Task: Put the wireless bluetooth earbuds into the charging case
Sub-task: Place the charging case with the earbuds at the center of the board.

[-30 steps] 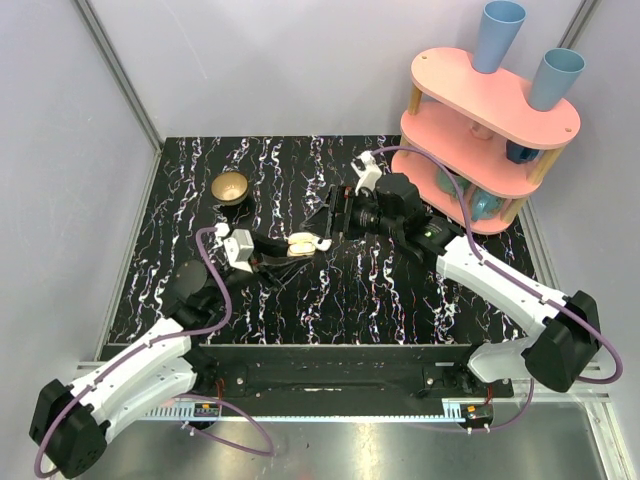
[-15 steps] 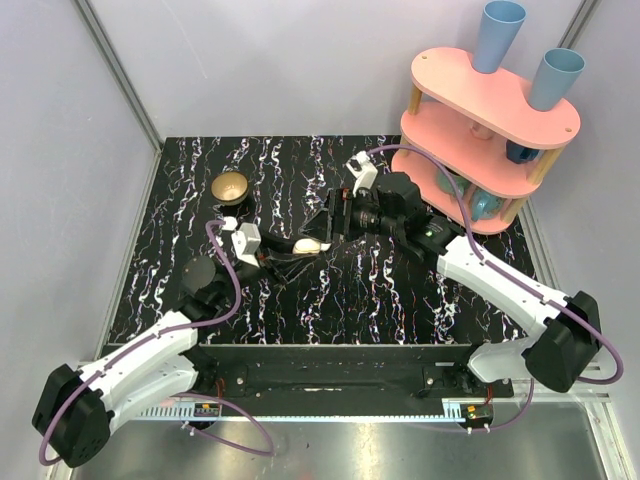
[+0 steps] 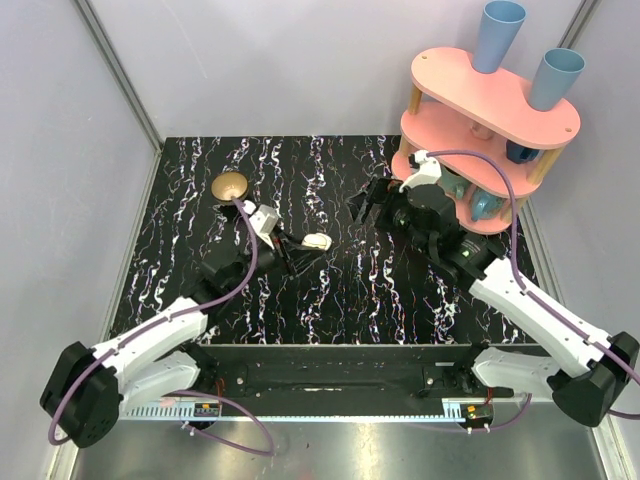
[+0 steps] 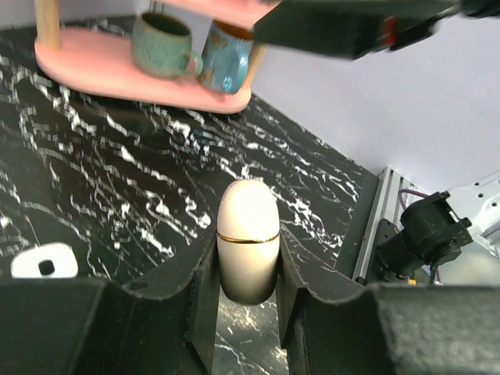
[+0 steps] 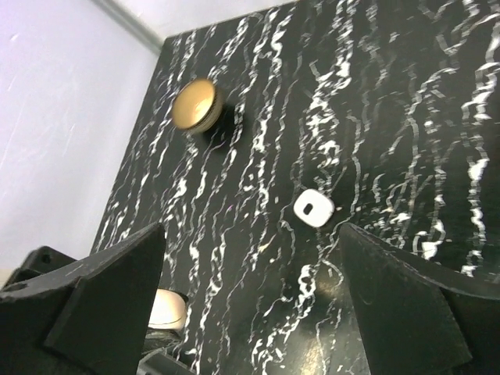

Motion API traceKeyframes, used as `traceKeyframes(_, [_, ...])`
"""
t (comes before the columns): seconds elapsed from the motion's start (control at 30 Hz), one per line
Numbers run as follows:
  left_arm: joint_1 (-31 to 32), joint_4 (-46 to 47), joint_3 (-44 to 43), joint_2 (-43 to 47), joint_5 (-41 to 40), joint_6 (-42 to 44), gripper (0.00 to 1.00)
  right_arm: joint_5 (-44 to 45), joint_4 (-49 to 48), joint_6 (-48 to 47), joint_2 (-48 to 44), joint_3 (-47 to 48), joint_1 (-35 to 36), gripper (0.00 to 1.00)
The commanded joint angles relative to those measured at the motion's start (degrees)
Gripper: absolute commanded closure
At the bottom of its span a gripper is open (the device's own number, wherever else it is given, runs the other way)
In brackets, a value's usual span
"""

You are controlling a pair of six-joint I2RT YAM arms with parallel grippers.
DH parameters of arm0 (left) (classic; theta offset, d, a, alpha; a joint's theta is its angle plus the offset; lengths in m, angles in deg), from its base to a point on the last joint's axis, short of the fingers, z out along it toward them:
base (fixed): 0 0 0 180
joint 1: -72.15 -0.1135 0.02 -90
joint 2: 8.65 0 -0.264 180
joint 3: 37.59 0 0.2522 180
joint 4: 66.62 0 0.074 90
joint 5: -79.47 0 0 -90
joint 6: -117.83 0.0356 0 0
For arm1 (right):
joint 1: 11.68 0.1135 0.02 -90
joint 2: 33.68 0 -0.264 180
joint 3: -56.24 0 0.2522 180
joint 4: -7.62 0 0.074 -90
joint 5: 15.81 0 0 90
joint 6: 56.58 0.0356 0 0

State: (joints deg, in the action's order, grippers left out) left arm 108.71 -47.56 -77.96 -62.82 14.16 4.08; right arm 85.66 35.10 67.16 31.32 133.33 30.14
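Smooth cream egg-shaped charging case (image 4: 248, 226), gold seam, pinched by the left gripper (image 4: 247, 251).
Beside the pink shelf (image 3: 480, 110), the right gripper (image 5: 251, 234) gapes wide, holding nothing.

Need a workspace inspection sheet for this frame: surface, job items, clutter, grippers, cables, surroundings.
Surface: black marbled table with white streaks.
Job's things: cream case, lid closed, gold seam; earbuds: nothing seen.
Clutter: brass bowl back left; small white piece with a dark hole on the table, cannot tell what; pink shelf back right with mugs and blue cups.
Grippers: left gripper shut on the case; right gripper open, empty.
Cables: purple cable looped along each arm, no snag seen.
Surroundings: grey walls, metal rails.
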Motion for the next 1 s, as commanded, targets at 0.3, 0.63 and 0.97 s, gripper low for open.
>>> traceKeyframes(0.3, [0.2,11.6,1.0,-21.7,-3.5,-20.6,1.00,16.0,2.1,1.1,-8.0,-3.6,-0.6,0.00])
traceKeyframes(0.63, [0.4,32.5,1.3,-42.4,-0.4,-33.8,0.99,16.0,2.4,0.3,-9.0,-4.0,-0.9,0.00])
traceKeyframes(0.97, [0.5,38.5,1.5,-50.9,-1.0,-39.4,0.88,16.3,2.3,-0.6,-9.0,-4.1,-1.0,0.00])
